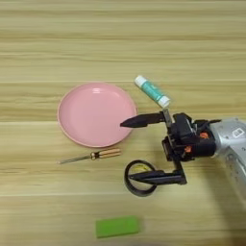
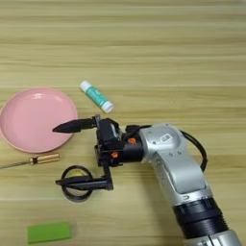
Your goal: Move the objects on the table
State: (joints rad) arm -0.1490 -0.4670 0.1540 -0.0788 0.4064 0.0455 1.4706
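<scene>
Your claw [image 1: 139,148] is spread wide, near finger over the black tape ring [image 1: 140,178] on the counter [image 1: 48,43], glue stick [image 1: 152,91] farther back; sweep left and you'll pass over the pink plate [image 1: 93,114]

- The gripper [image 2: 62,154] has its two black fingers spread wide apart.
- One finger lies over the tape ring [image 2: 77,183].
- The other finger reaches over the pink plate [image 2: 29,120].
- The glue stick [image 2: 96,96] lies near the plate.

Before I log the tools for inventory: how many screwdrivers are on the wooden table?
1. The small amber-handled screwdriver lies just below the round pink plate, left of the black tape ring. None appears hidden.
</scene>
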